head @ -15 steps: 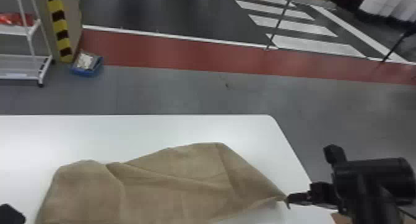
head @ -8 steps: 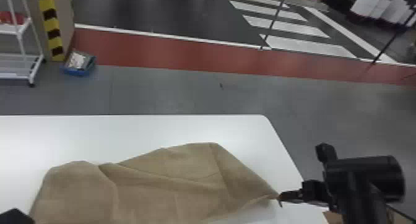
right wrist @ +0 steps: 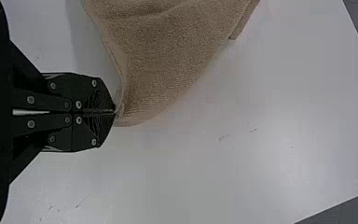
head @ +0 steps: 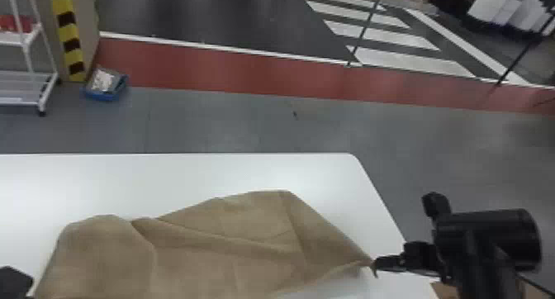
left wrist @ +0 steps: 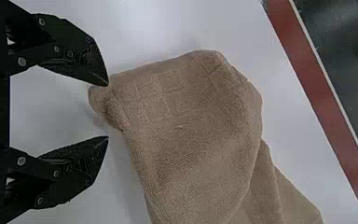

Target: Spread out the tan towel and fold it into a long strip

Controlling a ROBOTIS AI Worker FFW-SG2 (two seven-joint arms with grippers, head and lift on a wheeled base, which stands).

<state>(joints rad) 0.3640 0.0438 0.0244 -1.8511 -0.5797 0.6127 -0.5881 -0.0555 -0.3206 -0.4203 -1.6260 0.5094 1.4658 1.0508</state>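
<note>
Tan towel (head: 198, 252) same | L gripper (head: 15, 282) shifted L vs prev

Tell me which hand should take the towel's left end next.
The left hand, I'd judge: its fingers stand open right by a corner at that end of the tan towel, while the right hand is shut on the right corner.

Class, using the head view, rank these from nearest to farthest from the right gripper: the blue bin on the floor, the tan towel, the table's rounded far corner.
1. Tan towel: its right-hand corner is pinched in the right gripper.
2. Table's rounded far corner: on the right, beyond the towel.
3. Blue bin: on the floor past the table, far left.
</note>
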